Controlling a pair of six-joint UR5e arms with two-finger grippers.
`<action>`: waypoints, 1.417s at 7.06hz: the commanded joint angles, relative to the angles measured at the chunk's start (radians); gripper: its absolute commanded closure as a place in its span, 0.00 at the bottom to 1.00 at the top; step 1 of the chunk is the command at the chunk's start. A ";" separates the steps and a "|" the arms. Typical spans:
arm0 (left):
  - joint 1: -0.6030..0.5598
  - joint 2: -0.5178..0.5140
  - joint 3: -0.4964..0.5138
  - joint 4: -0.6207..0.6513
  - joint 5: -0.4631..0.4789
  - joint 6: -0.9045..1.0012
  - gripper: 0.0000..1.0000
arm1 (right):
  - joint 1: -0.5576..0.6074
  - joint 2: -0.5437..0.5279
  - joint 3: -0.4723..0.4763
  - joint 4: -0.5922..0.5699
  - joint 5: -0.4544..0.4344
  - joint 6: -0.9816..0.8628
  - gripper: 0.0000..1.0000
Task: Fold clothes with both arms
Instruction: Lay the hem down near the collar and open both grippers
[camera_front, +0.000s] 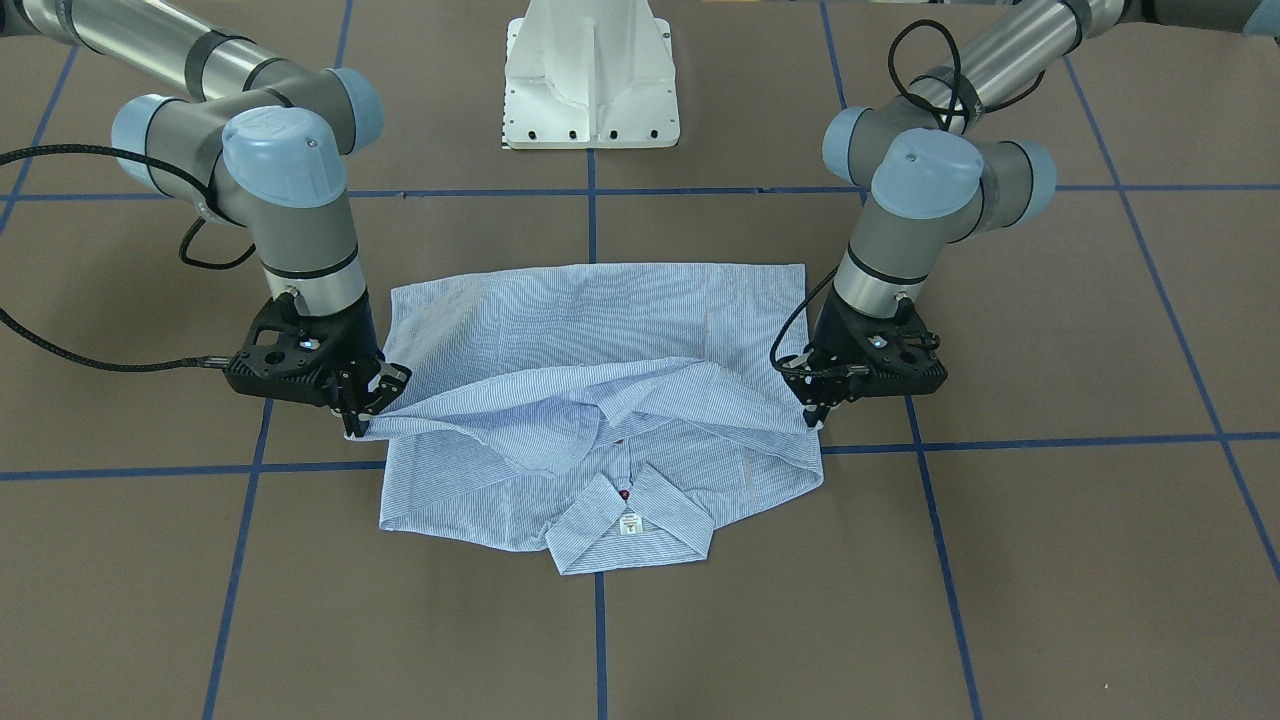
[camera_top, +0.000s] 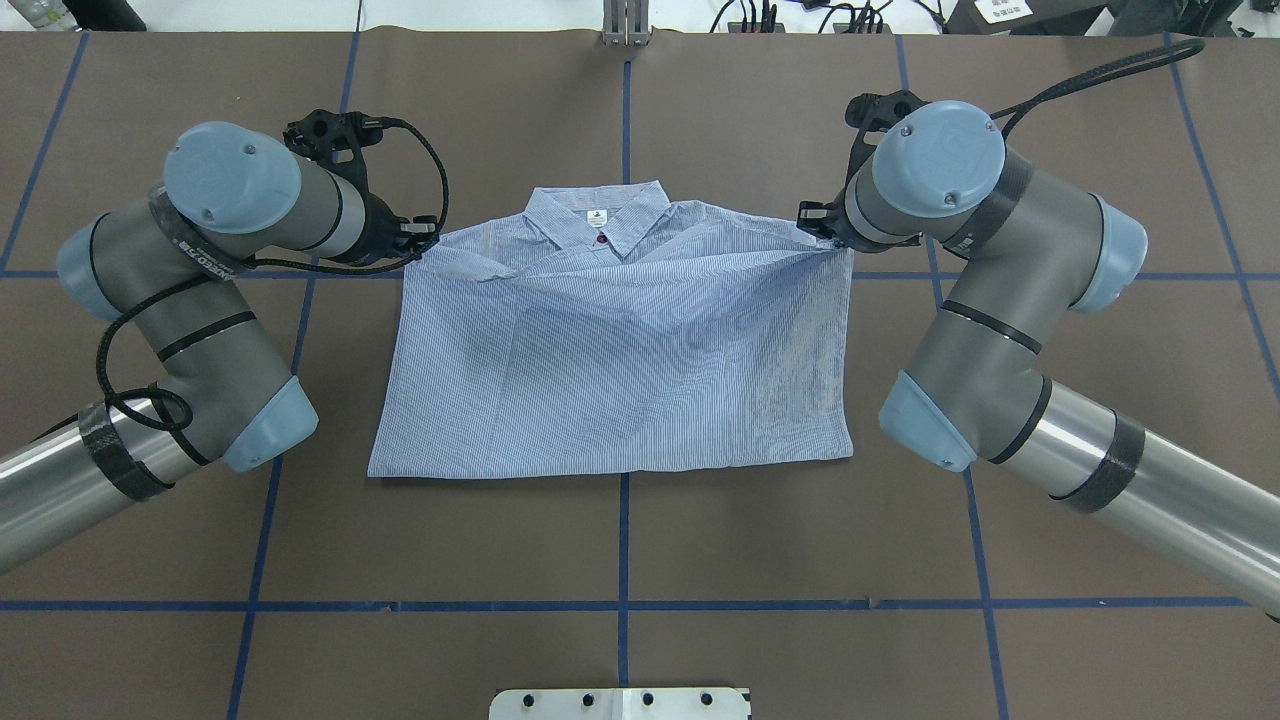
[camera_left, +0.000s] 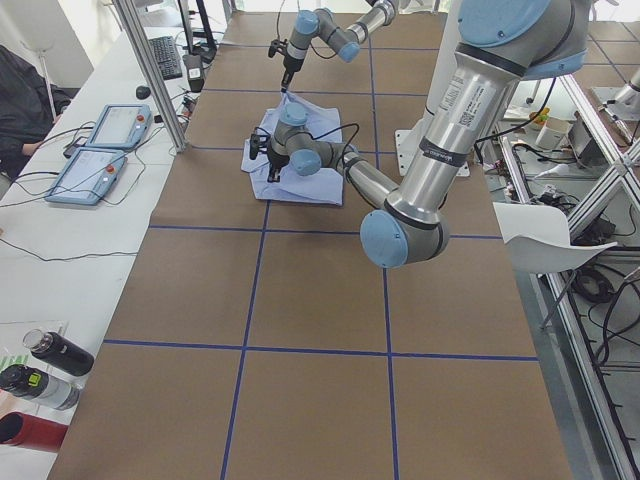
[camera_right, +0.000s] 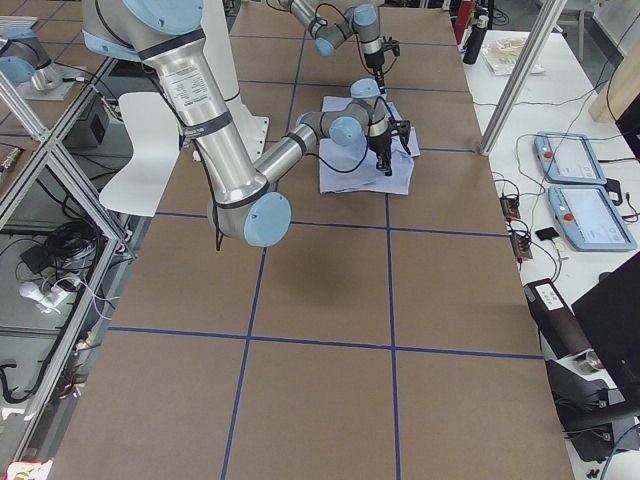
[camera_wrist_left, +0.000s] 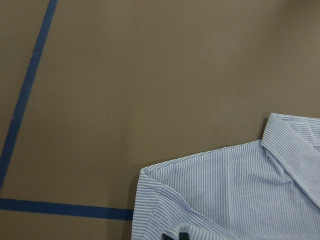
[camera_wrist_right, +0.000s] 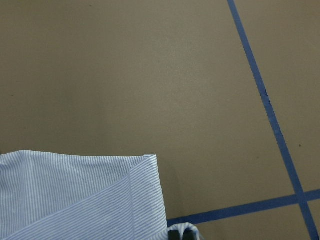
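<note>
The light blue striped shirt (camera_front: 600, 400) (camera_top: 620, 360) lies on the brown table, collar (camera_front: 630, 525) toward the operators' side, with a white neck label and a red button showing. Its robot-side edge is raised and drawn over the body toward the collar, stretched between both grippers. My left gripper (camera_front: 818, 415) (camera_top: 425, 245) is shut on one corner of that edge. My right gripper (camera_front: 358, 425) (camera_top: 825, 235) is shut on the other corner. In the wrist views the fingertips (camera_wrist_left: 176, 235) (camera_wrist_right: 182, 231) pinch striped cloth above the flat shirt (camera_wrist_left: 240, 190) (camera_wrist_right: 75, 195).
The white pedestal base (camera_front: 592, 80) stands behind the shirt. Blue tape lines (camera_top: 625, 605) cross the brown table. Two teach pendants (camera_left: 105, 145) and several bottles (camera_left: 45, 370) lie on a white side table, where a black monitor stands at the far end.
</note>
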 joint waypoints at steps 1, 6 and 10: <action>-0.025 -0.002 0.006 -0.017 -0.007 0.052 1.00 | 0.015 -0.002 -0.015 0.025 0.031 -0.011 1.00; -0.155 -0.002 0.035 -0.057 -0.251 0.223 0.00 | 0.093 0.047 -0.072 0.065 0.214 -0.083 0.00; -0.122 0.215 -0.125 -0.190 -0.396 0.226 0.00 | 0.154 0.038 -0.087 0.065 0.309 -0.187 0.00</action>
